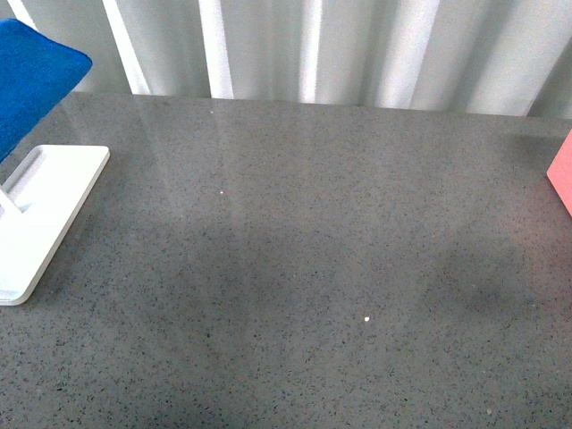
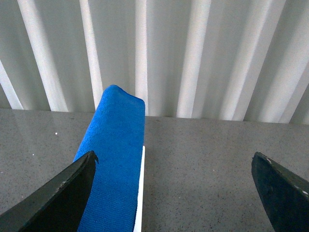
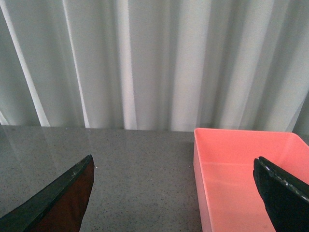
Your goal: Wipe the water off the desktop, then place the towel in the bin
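The bright blue towel point(image 1: 31, 76) hangs over a white stand point(image 1: 45, 206) at the far left of the dark grey speckled desktop point(image 1: 313, 250). In the left wrist view the towel point(image 2: 113, 159) lies just ahead, beside one black finger; the left gripper point(image 2: 174, 188) is open and empty. The pink bin point(image 1: 561, 174) shows at the right edge. In the right wrist view the bin point(image 3: 241, 179) stands ahead, empty; the right gripper point(image 3: 174, 193) is open and empty. Neither arm shows in the front view. I see no clear water patch on the desktop.
White pleated curtains point(image 1: 357, 45) run along the back edge of the desktop. The stand's flat white base reaches out onto the desktop at the left. A tiny white speck point(image 1: 367, 318) lies near the front middle.
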Controlling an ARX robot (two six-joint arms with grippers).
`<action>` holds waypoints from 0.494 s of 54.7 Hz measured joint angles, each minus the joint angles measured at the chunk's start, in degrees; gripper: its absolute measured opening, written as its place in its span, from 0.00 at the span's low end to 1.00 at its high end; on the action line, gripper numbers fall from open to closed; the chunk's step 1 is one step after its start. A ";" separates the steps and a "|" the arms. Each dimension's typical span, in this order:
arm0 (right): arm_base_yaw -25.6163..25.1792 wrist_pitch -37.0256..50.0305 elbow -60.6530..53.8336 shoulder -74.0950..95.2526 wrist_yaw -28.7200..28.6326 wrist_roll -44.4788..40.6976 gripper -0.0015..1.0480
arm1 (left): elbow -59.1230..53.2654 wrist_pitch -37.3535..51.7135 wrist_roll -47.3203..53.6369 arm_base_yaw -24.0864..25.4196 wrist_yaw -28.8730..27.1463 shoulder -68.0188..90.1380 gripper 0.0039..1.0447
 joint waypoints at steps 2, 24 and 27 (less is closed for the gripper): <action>0.00 0.00 0.00 0.00 0.02 0.00 0.93 | 0.02 -0.02 -0.02 0.00 0.00 0.02 0.94; 0.00 0.00 0.00 0.00 0.00 0.00 0.93 | 0.00 0.00 0.00 0.00 0.00 0.00 0.94; 0.00 0.00 0.00 0.00 0.02 0.00 0.93 | 0.00 0.00 -0.02 0.00 0.00 0.00 0.94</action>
